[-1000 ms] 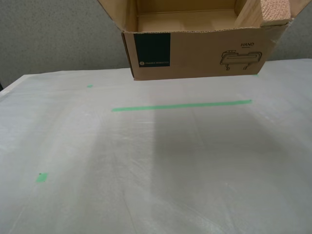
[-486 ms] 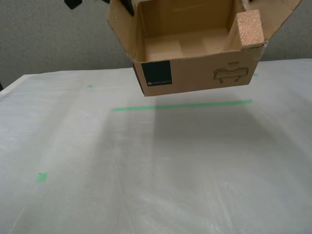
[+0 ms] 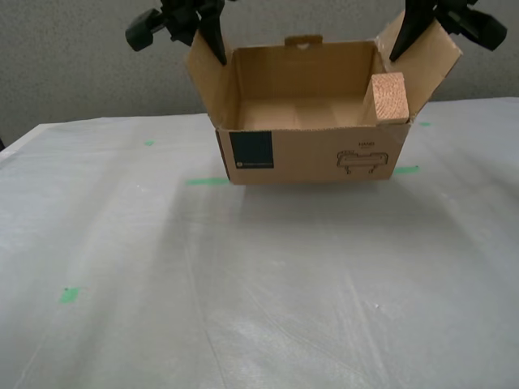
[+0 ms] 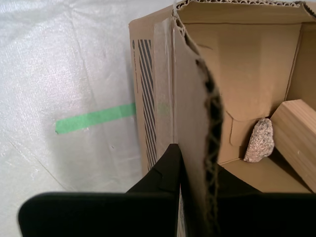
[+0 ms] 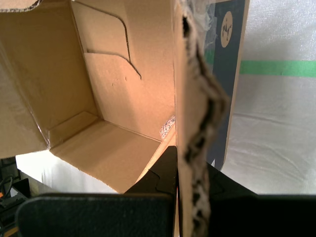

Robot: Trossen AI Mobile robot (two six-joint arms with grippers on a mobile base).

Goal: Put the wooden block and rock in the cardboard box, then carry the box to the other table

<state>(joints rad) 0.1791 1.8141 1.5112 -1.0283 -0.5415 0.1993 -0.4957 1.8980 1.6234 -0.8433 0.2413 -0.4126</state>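
The cardboard box (image 3: pixel 308 154) stands open, low on or just above the other table (image 3: pixel 243 284); which of the two I cannot tell. The wooden block (image 3: pixel 388 99) leans inside against the wall at the exterior view's right. The rock (image 4: pixel 259 140) lies on the box floor beside the block (image 4: pixel 296 138); it does not show in the exterior view. My second gripper (image 3: pixel 217 49) is shut on the flap at the exterior view's left. My first gripper (image 3: pixel 399 50) is shut on the opposite flap, and the rock (image 5: pixel 168 127) peeks out beside that flap.
A green tape line (image 3: pixel 207 181) runs under the box's front edge and sticks out on both sides. Small green marks (image 3: pixel 70 295) dot the wrinkled sheet. A grey wall stands behind the table. The table's corner shows at the exterior view's left.
The box has come down from high in the exterior view onto the green line and now looks smaller. Both grippers have dropped into view on its flaps.
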